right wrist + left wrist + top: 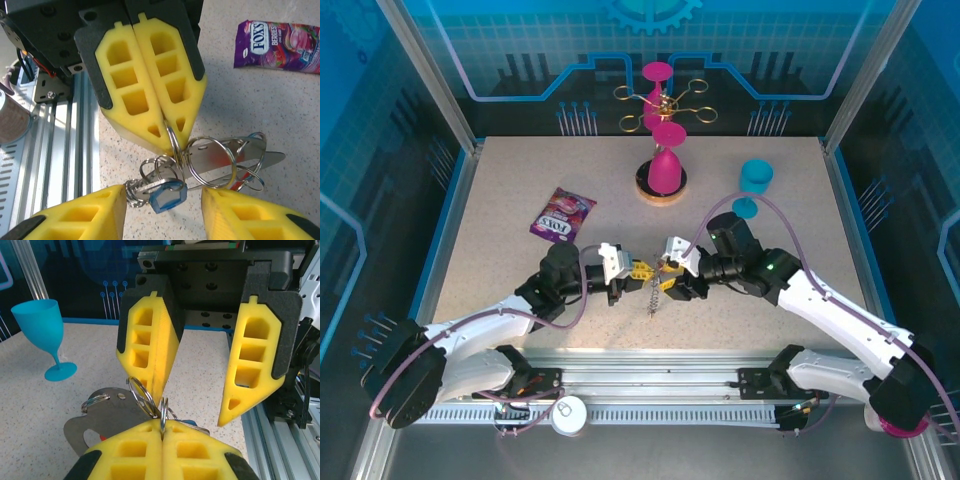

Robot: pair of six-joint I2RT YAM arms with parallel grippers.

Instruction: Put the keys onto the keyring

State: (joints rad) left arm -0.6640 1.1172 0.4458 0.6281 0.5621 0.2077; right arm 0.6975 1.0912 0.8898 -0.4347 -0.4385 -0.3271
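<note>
Packet: a purple Fox's sweets packet (pixel 561 215) lies flat on the speckled table (pixel 500 270), at the far left, well apart from both grippers.
Left gripper (pixel 169 136): its yellow fingers are pressed together, and the very tips pinch one silver split ring (pixel 162 412).
Key bunch (pixel 651 284): it sits between the two grippers, near the front middle of the table; several silver rings are linked together there.
Blue key tag (pixel 167 196): it hangs under the rings, in the gap between the right gripper's fingers.
Metal plate (pixel 225 159): flat, silver, with rings through it; some red shows on it, but it is not clear what it is.
Chain (pixel 652 302): thin, it runs from the bunch toward the near edge.
Right gripper (pixel 192 405): fingers partly open, holding nothing; one tip is just beside the rings, and contact cannot be told.
Pink goblet (pixel 666 172): on a round base, far middle.
Blue goblet (pixel 753 180): upright, far right.
</note>
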